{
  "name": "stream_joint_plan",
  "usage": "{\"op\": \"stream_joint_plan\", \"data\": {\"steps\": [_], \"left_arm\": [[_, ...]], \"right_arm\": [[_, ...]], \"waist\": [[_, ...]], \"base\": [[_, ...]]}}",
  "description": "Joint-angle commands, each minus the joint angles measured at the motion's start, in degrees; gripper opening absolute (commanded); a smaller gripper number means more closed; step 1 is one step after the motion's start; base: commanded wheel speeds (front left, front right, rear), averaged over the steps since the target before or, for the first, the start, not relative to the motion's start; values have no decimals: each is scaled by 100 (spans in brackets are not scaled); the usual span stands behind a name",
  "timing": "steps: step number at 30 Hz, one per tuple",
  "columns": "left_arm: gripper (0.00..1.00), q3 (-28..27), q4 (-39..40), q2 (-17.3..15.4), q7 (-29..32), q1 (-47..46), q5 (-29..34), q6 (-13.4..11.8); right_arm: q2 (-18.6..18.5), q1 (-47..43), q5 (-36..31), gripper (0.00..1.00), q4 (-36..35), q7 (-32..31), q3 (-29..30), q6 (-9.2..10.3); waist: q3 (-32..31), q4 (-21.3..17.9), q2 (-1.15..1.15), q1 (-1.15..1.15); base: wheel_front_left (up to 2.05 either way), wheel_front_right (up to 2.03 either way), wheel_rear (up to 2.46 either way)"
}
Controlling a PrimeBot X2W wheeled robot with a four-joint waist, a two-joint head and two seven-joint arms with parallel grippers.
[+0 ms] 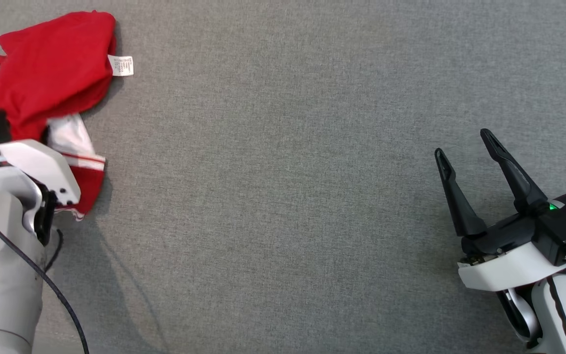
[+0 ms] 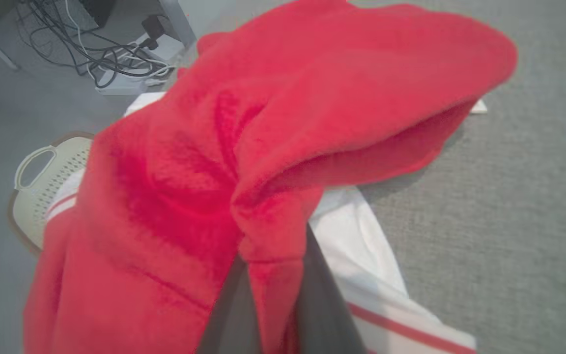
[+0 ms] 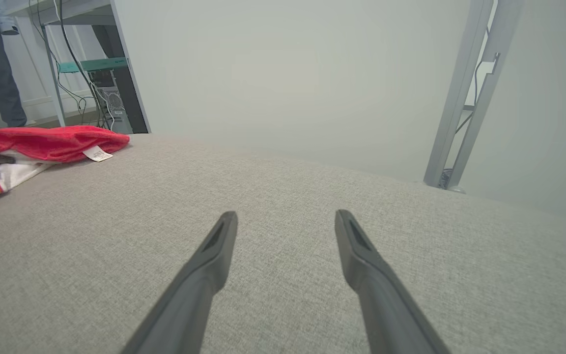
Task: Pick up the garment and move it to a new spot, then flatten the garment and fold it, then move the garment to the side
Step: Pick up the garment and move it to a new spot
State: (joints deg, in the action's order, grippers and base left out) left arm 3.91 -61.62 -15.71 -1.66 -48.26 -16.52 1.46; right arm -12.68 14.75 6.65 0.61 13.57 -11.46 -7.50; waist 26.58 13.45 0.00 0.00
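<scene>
Step 1, pick-up: left gripper [image 2: 275, 265] pinched on a fold of garment [image 1: 52, 69], right gripper [image 1: 463, 143] wide, empty; next likely lift and carry toward mid-table [image 1: 283, 196]

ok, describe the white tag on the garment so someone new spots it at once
Start from the grey fabric surface: in the head view, the red and white garment lies bunched at its far left. On the garment's right edge a small white label pokes out onto the grey. Unlike the garment's white panels, it is a printed rectangle with no red stripe.
</scene>
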Motion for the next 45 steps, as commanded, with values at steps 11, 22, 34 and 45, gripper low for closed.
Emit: {"op": "stream_joint_plan", "data": {"steps": [11,22,34,45], "left_arm": [[0,76,1315,494,-1154,-268,-127,38],[0,531,3476,1170,-445,321,-592,90],[0,2249,4538,1269,8,991,-1468,-713],[100,3673,3419,1259,-551,804,-1602,-1340]], "right_arm": [[257,47,139,100,367,151,51,2],[494,-6,165,100,379,175,365,2],[685,30,219,100,281,176,626,2],[819,-6,189,100,363,176,669,2]], "waist": [[-763,-265,0,0],[-1251,-1038,0,0],[-1191,-1937,0,0],[-1227,-2308,0,0]], "base": [[0,0,0],[0,0,0],[0,0,0],[0,0,0]]}}
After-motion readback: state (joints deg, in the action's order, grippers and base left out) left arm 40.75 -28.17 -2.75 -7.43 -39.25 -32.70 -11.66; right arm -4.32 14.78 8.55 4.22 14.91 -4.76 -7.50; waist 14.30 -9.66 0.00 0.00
